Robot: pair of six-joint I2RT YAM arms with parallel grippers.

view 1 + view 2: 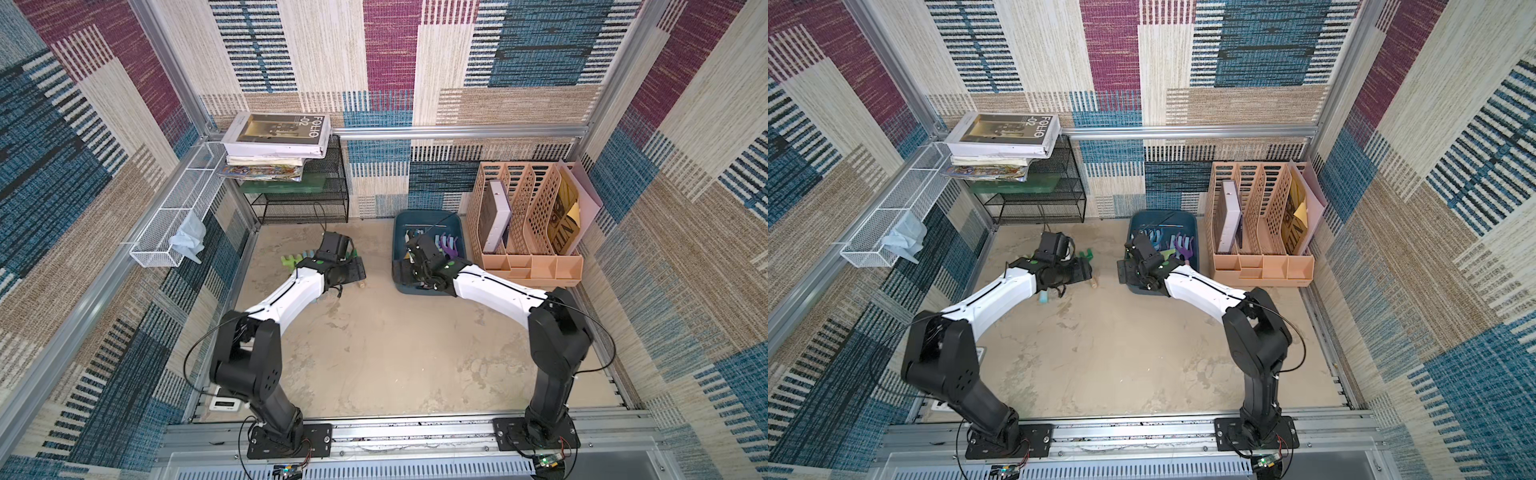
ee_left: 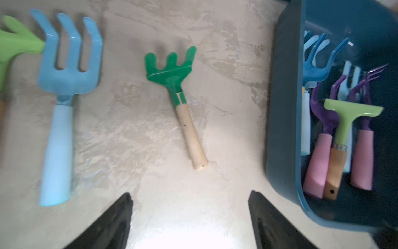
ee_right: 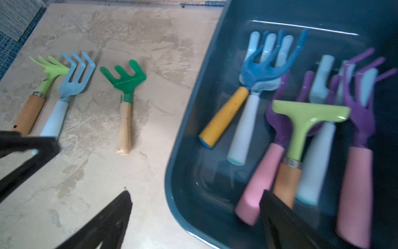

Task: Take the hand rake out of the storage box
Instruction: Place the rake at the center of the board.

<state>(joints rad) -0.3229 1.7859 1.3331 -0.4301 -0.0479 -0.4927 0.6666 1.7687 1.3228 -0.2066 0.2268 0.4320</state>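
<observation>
- The left gripper (image 2: 189, 204) hangs over the table (image 2: 150, 32) with its 2 jaws spread wide and nothing between them.
- Straight ahead of its fingertips, clear of them, the dark green hand rake (image 2: 182, 112) lies flat on the table, outside the storage box. Its pale wooden handle end is nearest the gripper, and its 3 stubby tines point away.
- On the side of this gripper that faces the right arm stands the storage box (image 2: 277, 129), near the rake but not touching it.
- On the opposite side lies a light blue fork (image 2: 62, 86) with 3 tines. Just beyond it is a lime green rake (image 3: 46, 83) with a wooden handle, and their heads meet.
- The right gripper (image 3: 196, 202) is also spread wide and empty. 1 jaw hangs over bare table, the other over the near end of the box.
- Ahead of that second jaw, inside the box, a lime green flat-bladed tool (image 3: 305, 116) lies on top of 2 purple rakes (image 3: 357, 120) with pink handles. The jaw is clear above the handles.
- Further toward the left arm's side of the box, a blue rake (image 3: 254, 75) with a yellow handle lies across a light blue one.
- Beyond the box, on the far side from both grippers, stands a peach file organizer (image 1: 532, 266).
</observation>
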